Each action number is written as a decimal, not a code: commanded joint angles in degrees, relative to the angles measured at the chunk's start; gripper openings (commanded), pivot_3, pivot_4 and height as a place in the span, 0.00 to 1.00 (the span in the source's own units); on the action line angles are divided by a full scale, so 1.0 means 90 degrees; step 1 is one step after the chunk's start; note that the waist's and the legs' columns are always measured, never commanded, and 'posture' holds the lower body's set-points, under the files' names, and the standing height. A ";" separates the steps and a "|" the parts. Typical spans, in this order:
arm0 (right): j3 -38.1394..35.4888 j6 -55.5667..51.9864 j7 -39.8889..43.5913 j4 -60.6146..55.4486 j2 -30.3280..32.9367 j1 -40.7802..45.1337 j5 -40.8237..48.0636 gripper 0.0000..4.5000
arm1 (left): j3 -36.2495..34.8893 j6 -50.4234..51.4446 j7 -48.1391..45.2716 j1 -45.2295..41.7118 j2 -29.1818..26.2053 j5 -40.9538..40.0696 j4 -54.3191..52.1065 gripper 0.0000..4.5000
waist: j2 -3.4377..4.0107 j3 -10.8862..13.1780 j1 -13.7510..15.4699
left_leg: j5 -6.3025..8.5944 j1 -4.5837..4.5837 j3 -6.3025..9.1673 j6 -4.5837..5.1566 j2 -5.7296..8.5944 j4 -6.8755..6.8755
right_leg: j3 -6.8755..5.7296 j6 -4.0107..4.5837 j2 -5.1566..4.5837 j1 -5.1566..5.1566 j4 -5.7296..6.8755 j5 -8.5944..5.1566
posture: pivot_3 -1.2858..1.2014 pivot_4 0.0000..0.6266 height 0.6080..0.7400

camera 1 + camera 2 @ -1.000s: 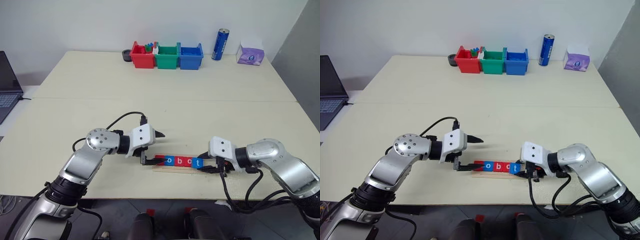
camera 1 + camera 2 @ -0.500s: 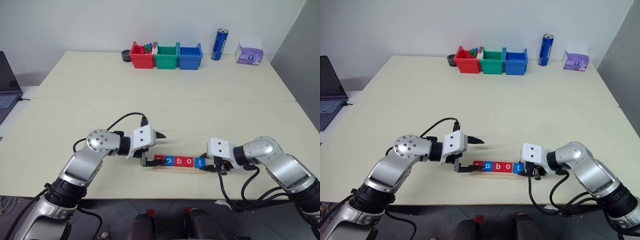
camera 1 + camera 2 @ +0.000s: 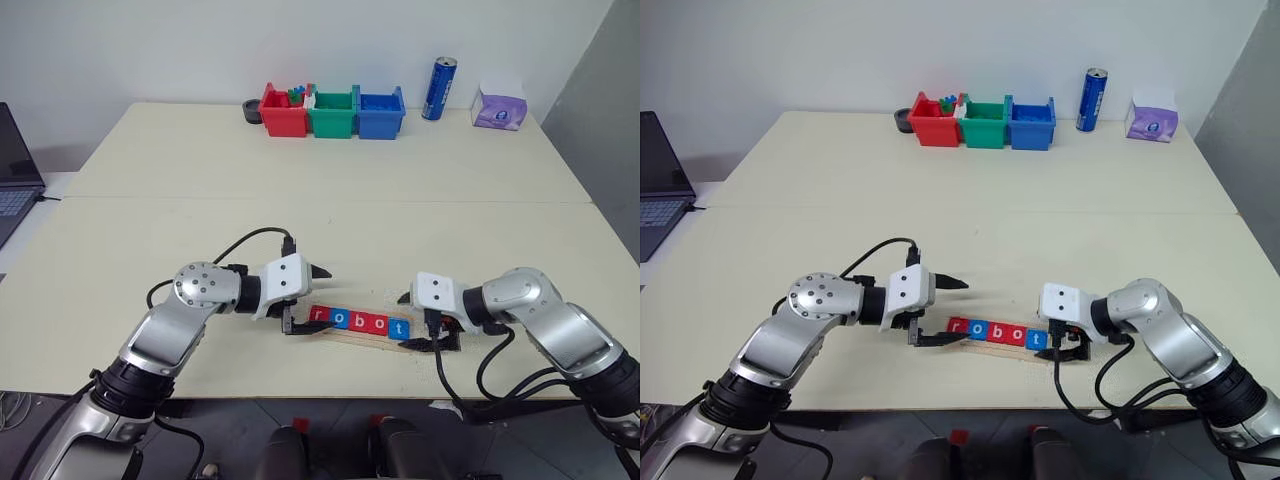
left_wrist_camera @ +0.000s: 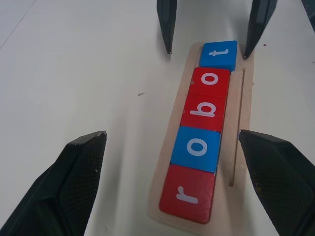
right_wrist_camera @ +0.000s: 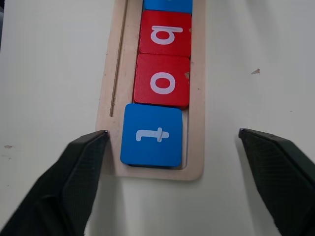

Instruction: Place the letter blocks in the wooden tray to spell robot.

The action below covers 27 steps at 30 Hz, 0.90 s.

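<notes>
Five letter blocks lie in a row in the wooden tray (image 4: pixel 241 123) near the table's front edge: red r (image 4: pixel 187 194), blue o (image 4: pixel 197 147), red b (image 4: pixel 204 110), red o (image 4: pixel 210 79), blue t (image 4: pixel 219 53). The blue t (image 5: pixel 152 135) sits out of line, not flat, at the tray's right end. At the r end my left gripper (image 3: pixel 309 299) stands open, one finger on each side of the tray (image 3: pixel 345 337). My right gripper (image 5: pixel 172 132) is open around the t end and holds nothing. Its two fingers (image 4: pixel 167 24) show in the left wrist view.
Red (image 3: pixel 285 110), green (image 3: pixel 332 113) and blue (image 3: pixel 380 113) bins stand in a row at the table's far edge. To their right are a blue can (image 3: pixel 440 88) and a purple tissue pack (image 3: pixel 500 108). A laptop (image 3: pixel 15 170) sits off the table's left side.
My right gripper has opened and let go of the blue t block, which now sits out of line, not flat, at the tray's right end. The left gripper has kept still.
</notes>
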<state>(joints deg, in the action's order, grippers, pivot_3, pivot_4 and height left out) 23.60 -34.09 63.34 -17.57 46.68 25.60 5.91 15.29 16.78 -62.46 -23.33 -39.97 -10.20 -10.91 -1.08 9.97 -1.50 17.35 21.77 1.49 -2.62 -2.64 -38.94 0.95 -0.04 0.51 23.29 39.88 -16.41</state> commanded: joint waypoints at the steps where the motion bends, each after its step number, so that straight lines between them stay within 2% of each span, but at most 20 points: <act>1: -0.0434 -0.0313 0.0050 -0.0393 0.0000 0.0095 0.0355 0.99 | -0.0137 -0.0120 0.0038 -0.0004 0.0013 -0.0010 -0.0098 1.00 | 0.0000 0.0000 0.0000 | 0.0000 0.0000 0.0000 0.0000 0.0000 0.0000 | 0.0000 0.0000 0.0000 0.0000 0.0000 0.0000 | 0.52 0.24 1.00; 6: -0.1000 -0.0931 0.0008 -0.1095 0.0104 -0.0035 0.0970 0.99 | -0.0138 -0.0131 0.0046 0.0012 0.0008 -0.0024 -0.0095 1.00 | 0.0000 0.0000 0.0003 | 0.0000 0.0000 0.0002 0.0000 0.0000 0.0000 | -0.0001 0.0001 0.0000 0.0000 0.0002 0.0000 | 0.52 0.24 1.00; 10: -0.1298 -0.1030 -0.0304 -0.1385 0.0160 -0.0266 0.1012 0.99 | -0.0125 -0.0135 0.0045 0.0007 0.0020 -0.0027 -0.0088 1.00 | 0.0000 0.0000 0.0003 | 0.0000 0.0001 0.0002 0.0000 0.0000 0.0000 | -0.0002 0.0000 -0.0001 0.0000 0.0002 0.0000 | 0.52 0.24 1.00; 13: -0.1587 -0.1055 -0.0601 -0.1794 0.0197 -0.0776 0.1090 0.80 | -0.0129 -0.0133 0.0036 0.0007 0.0028 -0.0043 -0.0091 1.00 | 0.0000 0.0000 0.0012 | 0.0000 0.0003 0.0001 0.0000 0.0001 0.0000 | -0.0001 0.0000 -0.0001 0.0000 0.0001 0.0000 | 0.52 0.24 1.00; 17: -0.1706 -0.1256 -0.0969 -0.2483 0.0095 -0.1539 0.1265 0.46 | -0.0159 -0.0133 0.0027 0.0015 0.0030 -0.0077 -0.0079 1.00 | 0.0000 0.0000 0.0010 | 0.0000 0.0003 0.0001 0.0000 0.0001 0.0001 | -0.0001 0.0000 -0.0001 0.0000 0.0001 0.0000 | 0.52 0.24 1.00; 23: -0.1395 -0.1665 -0.1554 -0.2847 -0.0152 -0.1932 0.1302 0.01 | -0.0155 -0.0178 -0.0016 0.0001 0.0021 -0.0091 -0.0052 1.00 | -0.0001 0.0000 -0.0013 | 0.0000 -0.0004 -0.0002 0.0000 0.0001 0.0000 | 0.0002 -0.0001 0.0000 0.0000 0.0007 -0.0001 | 0.52 0.24 1.00; 27: -0.1149 -0.1828 -0.1801 -0.2773 -0.0204 -0.1885 0.1237 0.01 | -0.0143 -0.0217 -0.0044 -0.0051 0.0044 -0.0085 0.0014 1.00 | -0.0001 0.0000 -0.0010 | 0.0000 -0.0003 0.0000 -0.0001 0.0001 0.0000 | 0.0000 -0.0002 0.0002 0.0000 0.0006 -0.0001 | 0.52 0.24 1.00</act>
<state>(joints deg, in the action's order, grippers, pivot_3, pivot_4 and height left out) 13.10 -50.11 48.14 -41.44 44.92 8.04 16.99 15.29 15.78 -62.63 -23.06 -39.71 -10.37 -10.36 -1.08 9.97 -1.60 17.35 21.75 1.48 -2.62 -2.63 -38.94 0.95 -0.05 0.53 23.29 39.94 -16.42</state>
